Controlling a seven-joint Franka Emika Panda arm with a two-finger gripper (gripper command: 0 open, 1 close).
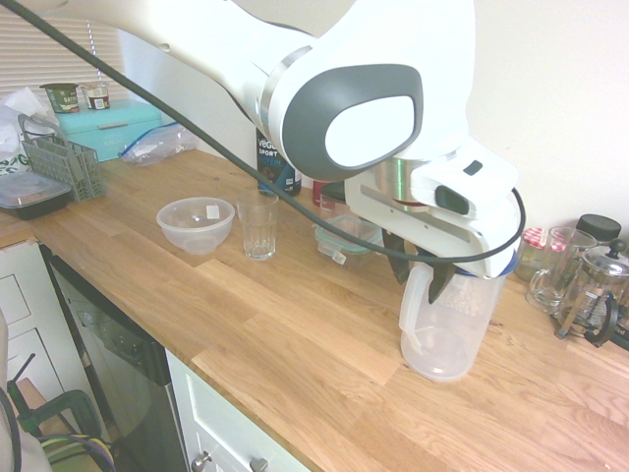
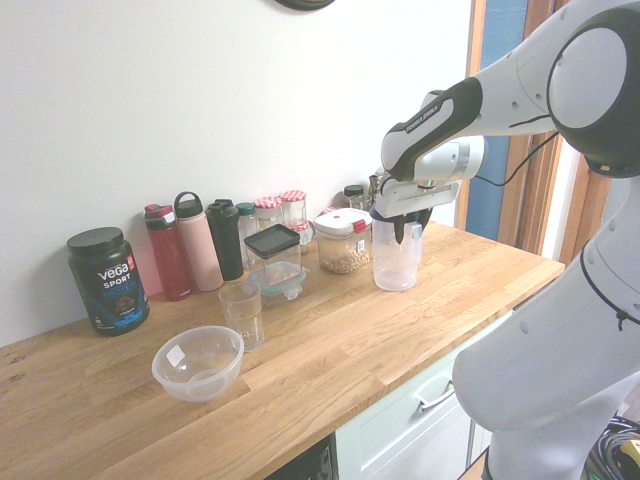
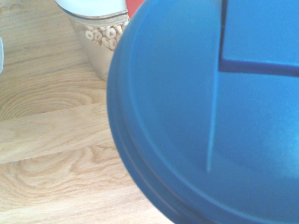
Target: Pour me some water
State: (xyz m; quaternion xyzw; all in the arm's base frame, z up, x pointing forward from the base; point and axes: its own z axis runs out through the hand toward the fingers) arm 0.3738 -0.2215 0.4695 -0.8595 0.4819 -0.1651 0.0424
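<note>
Fingers of the gripper (image 1: 418, 289) are parted around the handle (image 1: 411, 311) of the pitcher (image 1: 447, 339), upright on the counter (image 1: 295, 334); no firm grip is seen. Lifting and pouring (into the glass (image 1: 259, 234), presumably) are still to be done.

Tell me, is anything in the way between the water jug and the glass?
Yes, maybe: the cereal tub and the lidded box stand along the wall side. Straight between jug and glass, nothing visible does.

In the second exterior view, one tub (image 2: 108, 281), three bottles (image 2: 198, 245), one bowl (image 2: 198, 364) and one drinking glass (image 2: 242, 316) were seen at left; one pitcher (image 2: 396, 257) right of centre.
</note>
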